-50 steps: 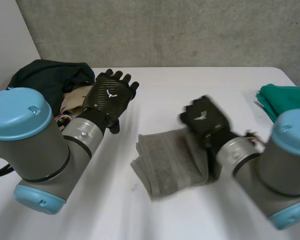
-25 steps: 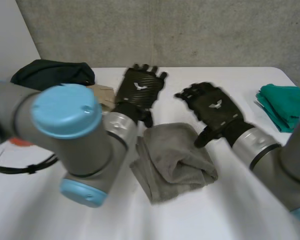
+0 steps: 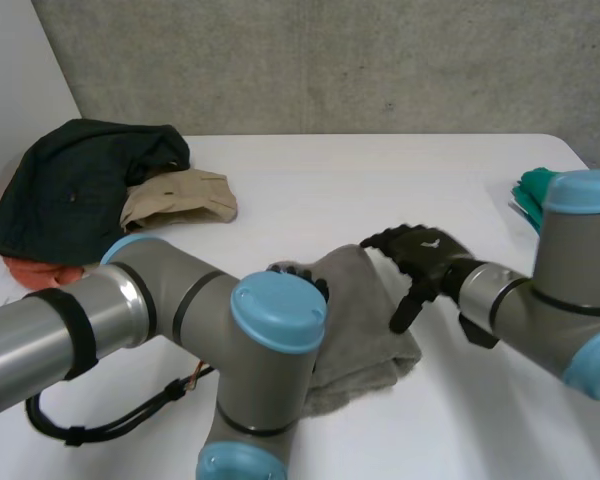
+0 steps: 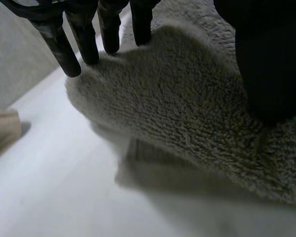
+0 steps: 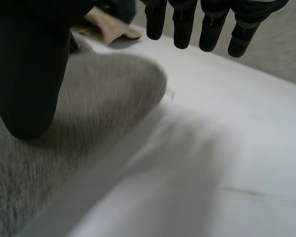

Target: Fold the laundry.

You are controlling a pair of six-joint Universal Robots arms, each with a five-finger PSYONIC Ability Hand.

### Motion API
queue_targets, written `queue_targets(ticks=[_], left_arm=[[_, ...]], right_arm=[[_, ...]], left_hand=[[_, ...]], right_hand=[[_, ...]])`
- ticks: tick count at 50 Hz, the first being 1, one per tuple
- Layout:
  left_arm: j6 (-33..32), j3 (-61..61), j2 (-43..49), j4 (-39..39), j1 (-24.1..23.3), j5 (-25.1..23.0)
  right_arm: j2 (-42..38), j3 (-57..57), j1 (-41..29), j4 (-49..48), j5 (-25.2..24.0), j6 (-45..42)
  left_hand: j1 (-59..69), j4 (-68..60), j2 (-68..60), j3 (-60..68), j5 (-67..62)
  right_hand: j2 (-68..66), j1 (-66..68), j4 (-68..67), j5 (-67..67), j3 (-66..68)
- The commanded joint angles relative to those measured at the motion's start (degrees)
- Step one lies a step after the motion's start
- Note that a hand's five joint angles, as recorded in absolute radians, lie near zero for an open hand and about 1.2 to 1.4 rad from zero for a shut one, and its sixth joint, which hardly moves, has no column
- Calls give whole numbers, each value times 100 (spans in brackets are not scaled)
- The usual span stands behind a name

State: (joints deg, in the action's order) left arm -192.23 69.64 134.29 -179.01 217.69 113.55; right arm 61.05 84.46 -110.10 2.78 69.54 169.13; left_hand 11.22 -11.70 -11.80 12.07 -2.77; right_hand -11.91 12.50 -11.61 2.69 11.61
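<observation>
Grey: one towel, one left arm, one right arm.

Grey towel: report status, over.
Left hand open, fingertips on grey towel. Right hand open, thumb over towel. Towel bunched, mid-table. Dark garment lies apart.

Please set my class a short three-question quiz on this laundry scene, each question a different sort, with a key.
1. True or false: the left hand's straight fingers touch the grey towel.
2. Which lies right beside the dark garment? A) a beige garment B) a blue bucket C) the grey towel
3. Fill in: the right hand's fingers are ____ (straight or curled).
Key: 1 true; 2 A; 3 straight.
</observation>
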Motion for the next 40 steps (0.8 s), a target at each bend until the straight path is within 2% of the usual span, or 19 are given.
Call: queue_targets(ticks=[1, 6, 13, 17, 18, 21, 25, 26, 29, 30, 33, 34, 37, 40], left_arm=[[-8, 542, -325, 33, -78, 35], [-17, 647, -439, 33, -7, 53], [-34, 639, -878, 33, 28, 35], [-262, 542, -1273, -29, 142, -17], [-411, 429, -1413, -90, 212, -61], [-657, 209, -1529, -204, 353, -263], [-1018, -38, -1599, -266, 634, -1035], [-1106, -125, -1617, -275, 713, -1498], [-1133, -319, -1626, -257, 810, -2239], [-1098, -459, -1617, -240, 880, -2711], [-1036, -635, -1617, -214, 968, -3373], [-975, -740, -1608, -179, 1029, -3740], [-747, -907, -1556, -82, 1100, -4252], [-536, -1005, -1520, -38, 1127, -4447]], right_arm=[[-409, 27, -337, 56, 59, -617], [-454, 89, -363, -49, 182, -1091], [-348, 150, -355, -322, 569, -1189], [213, 439, -399, -576, 639, -1347], [562, 640, -407, -742, 640, -1443], [960, 1001, -451, -1016, 648, -1593], [1321, 1626, -627, -1376, 657, -1708], [1374, 1870, -740, -1455, 640, -1716], [1331, 2197, -908, -1561, 640, -1734], [1304, 2398, -978, -1657, 622, -1725], [1287, 2681, -1040, -1921, 587, -1716], [1278, 2829, -1066, -2183, 578, -1716], [1234, 3041, -1145, -2719, 587, -1725], [1085, 3077, -1216, -3020, 587, -1725]], left_hand=[[101, -53, -43, 17, 54], [101, -53, -43, 17, 54], [34, 14, 24, -51, 121], [34, 14, 24, -51, 121], [34, 14, 24, -51, 121], [17, 31, 41, -67, 138], [51, -3, 7, -34, 104], [67, -19, -9, -17, 87], [67, -19, -9, -17, 87], [84, -36, -26, 0, 71], [84, -36, -26, 0, 70], [68, -20, -10, -17, 87], [68, -20, -10, -17, 87], [68, -20, -10, -17, 87]], right_hand=[[191, -250, 161, -269, -161], [191, -250, 161, -269, -161], [191, -250, 161, -269, -161], [191, -250, 161, -269, -161], [191, -250, 161, -269, -161], [191, -250, 161, -269, -161], [191, -250, 161, -269, -161], [191, -250, 161, -269, -161], [191, -250, 161, -269, -161], [191, -250, 161, -269, -161], [191, -250, 161, -269, -161], [191, -250, 161, -269, -161], [191, -250, 161, -269, -161], [191, -250, 161, -269, -161]])
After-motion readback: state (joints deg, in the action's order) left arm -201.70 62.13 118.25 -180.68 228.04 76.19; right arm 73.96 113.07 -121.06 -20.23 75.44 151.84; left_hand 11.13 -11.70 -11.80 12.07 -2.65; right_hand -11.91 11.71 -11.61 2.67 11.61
